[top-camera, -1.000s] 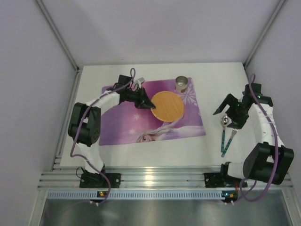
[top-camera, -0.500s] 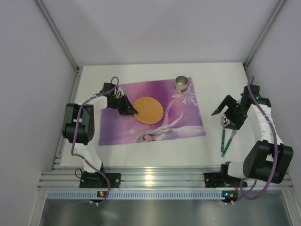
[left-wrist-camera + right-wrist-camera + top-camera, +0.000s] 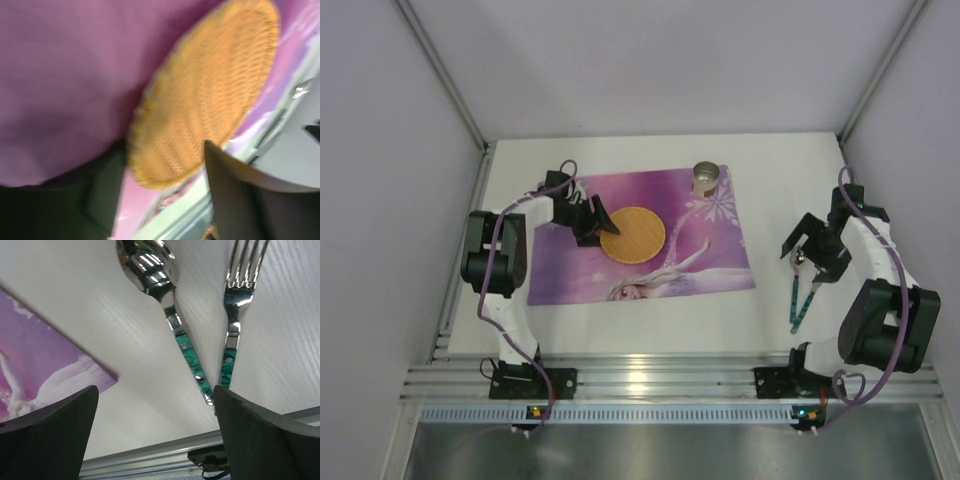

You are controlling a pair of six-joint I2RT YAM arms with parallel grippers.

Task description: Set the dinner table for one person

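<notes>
Left fingers: spread, nothing pinched, at the left rim of the woven orange plate lying flat on the purple placemat | right fingers: wide apart, empty, hovering over spoon and fork | table: white, under everything, placemat centre-left, cutlery at right.

Legible text, labels, brands, numbers: none. Placemat shows a printed figure and snowflakes only; bench unmarked.

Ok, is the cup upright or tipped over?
Upright: the cup stands at the far edge of the placemat, its round mouth facing up.
</notes>
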